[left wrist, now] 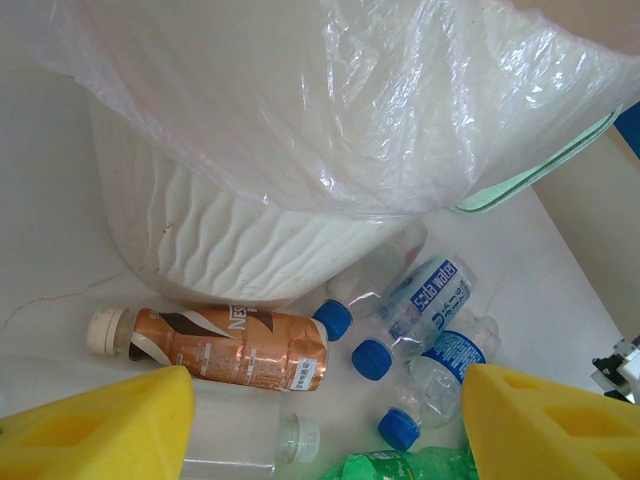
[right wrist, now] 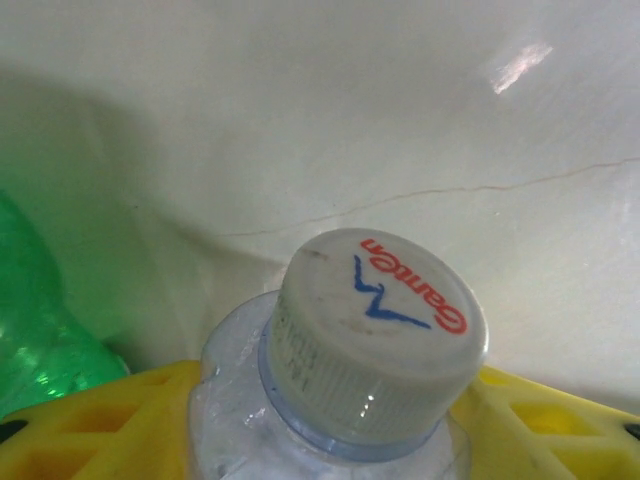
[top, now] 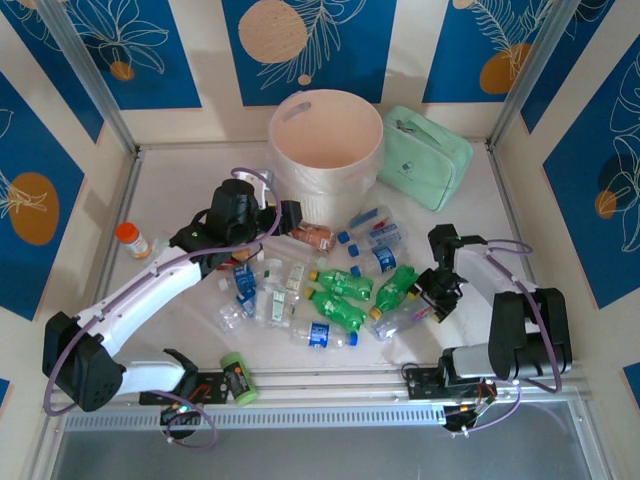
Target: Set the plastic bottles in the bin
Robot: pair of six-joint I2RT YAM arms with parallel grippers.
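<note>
The round pale pink-cream plastic bin (top: 325, 190) stands far-centre on the white table (top: 180, 190), small clear and green plastic bottles (top: 330, 290) strewn just nearer. Left gripper (left wrist: 325, 410) hangs spread; right gripper (right wrist: 320, 420) brackets a clear white-capped bottle (right wrist: 375, 340), grip unclear.

The left arm (top: 150, 285), lower left, and the right arm (top: 495, 275), lower right, have white tubes and chunky black joints. A thin purple cable (top: 250, 171) loops along each. The end effector fingers (left wrist: 110, 425) are bright yellow blocks with slots.
</note>
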